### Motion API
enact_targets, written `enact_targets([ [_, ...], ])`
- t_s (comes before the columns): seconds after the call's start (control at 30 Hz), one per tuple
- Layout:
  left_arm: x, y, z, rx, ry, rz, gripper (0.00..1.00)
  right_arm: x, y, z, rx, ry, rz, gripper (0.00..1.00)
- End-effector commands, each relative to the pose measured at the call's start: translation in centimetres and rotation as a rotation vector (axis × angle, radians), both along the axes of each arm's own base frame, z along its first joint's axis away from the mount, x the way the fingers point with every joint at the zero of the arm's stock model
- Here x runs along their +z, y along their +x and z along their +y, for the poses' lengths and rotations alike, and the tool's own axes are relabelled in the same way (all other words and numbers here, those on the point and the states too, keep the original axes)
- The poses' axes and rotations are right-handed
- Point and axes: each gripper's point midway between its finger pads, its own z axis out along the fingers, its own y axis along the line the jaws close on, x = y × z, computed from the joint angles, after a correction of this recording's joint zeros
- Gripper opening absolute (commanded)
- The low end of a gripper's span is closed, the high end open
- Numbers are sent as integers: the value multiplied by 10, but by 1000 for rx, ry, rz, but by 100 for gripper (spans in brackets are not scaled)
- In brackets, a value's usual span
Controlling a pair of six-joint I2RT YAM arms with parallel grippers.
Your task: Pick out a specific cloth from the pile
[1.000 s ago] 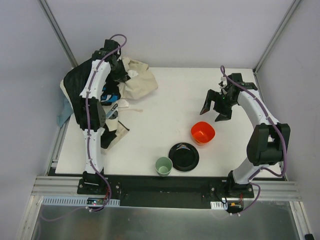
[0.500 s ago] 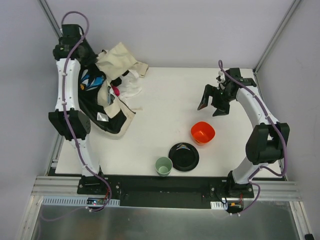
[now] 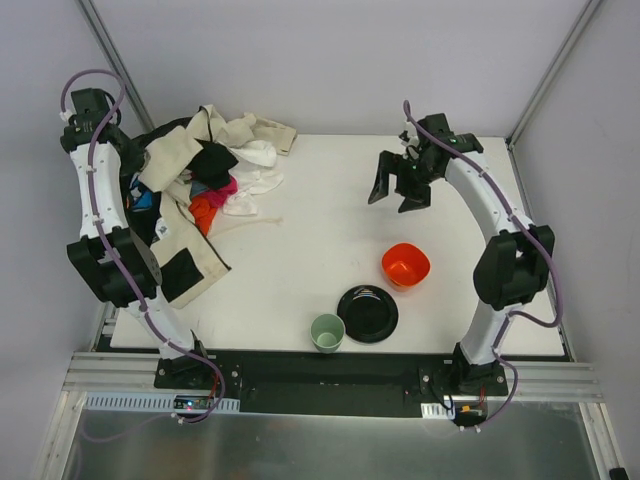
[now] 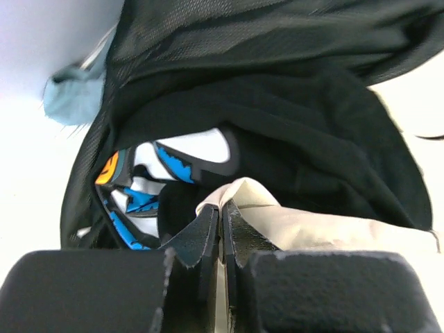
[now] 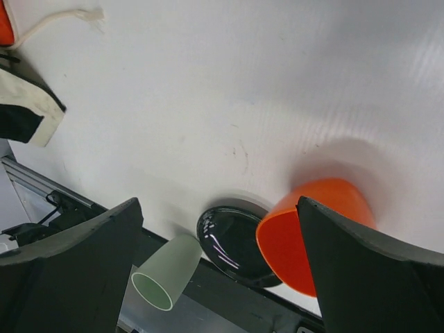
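Observation:
The pile (image 3: pixel 200 180) lies at the table's far left: black fabric with cream trim, beige, white and pink pieces. The orange-red cloth (image 3: pixel 203 209) shows in a gap in the pile, partly covered, next to the pink piece (image 3: pixel 224 187). My left gripper (image 3: pixel 148 165) is raised over the pile's left side. In the left wrist view it (image 4: pixel 222 223) is shut on a fold of the beige cloth (image 4: pixel 305 225), with the black fabric (image 4: pixel 305 139) hanging behind. My right gripper (image 3: pixel 397 190) is open and empty above bare table right of the pile, and shows wide open in its wrist view (image 5: pixel 218 208).
A rigid orange bowl (image 3: pixel 405 265), a black plate (image 3: pixel 367 313) and a pale green cup (image 3: pixel 327 332) stand near the front middle; they also show in the right wrist view: bowl (image 5: pixel 305 229), plate (image 5: pixel 229 243), cup (image 5: pixel 166 270). The enclosure walls stand close at left and back.
My left arm swung further left with the beige cloth, spreading the pile and uncovering the orange-red cloth. My right gripper moved left and further back.

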Motion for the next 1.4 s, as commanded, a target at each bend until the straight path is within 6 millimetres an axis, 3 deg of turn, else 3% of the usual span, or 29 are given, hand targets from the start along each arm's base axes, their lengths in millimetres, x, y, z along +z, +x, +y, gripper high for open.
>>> enact_targets([
  [0.0, -36, -19, 18, 47, 13, 108, 1, 25, 5, 33, 50, 46, -18, 96],
  [0.27, -102, -29, 34, 63, -63, 262, 1, 34, 5, 83, 123, 66, -23, 96],
  [0.4, -111, -22, 33, 35, -109, 259, 6, 28, -5, 94, 145, 45, -11, 96],
  [0.47, -107, -16, 21, -22, -159, 227, 21, 24, -9, 98, 150, 41, -4, 96],
  [0.6, -107, -15, 11, -68, -191, 216, 76, 21, -12, 100, 152, 35, 3, 96],
  [0.67, -109, -17, 7, -76, -206, 222, 93, 20, -13, 99, 150, 29, 3, 96],
  [0.7, -111, -20, 5, -82, -214, 229, 97, 19, -13, 98, 149, 25, 4, 96],
  [0.93, -116, -47, -27, -132, -286, 251, 99, 10, -21, 94, 147, 18, 23, 96],
  [1.2, -167, -95, -71, -186, -316, 427, 99, 8, -27, 91, 156, 9, 25, 96],
  [1.37, -202, -115, -86, -211, -320, 556, 99, 9, -29, 87, 165, 2, 20, 96],
])
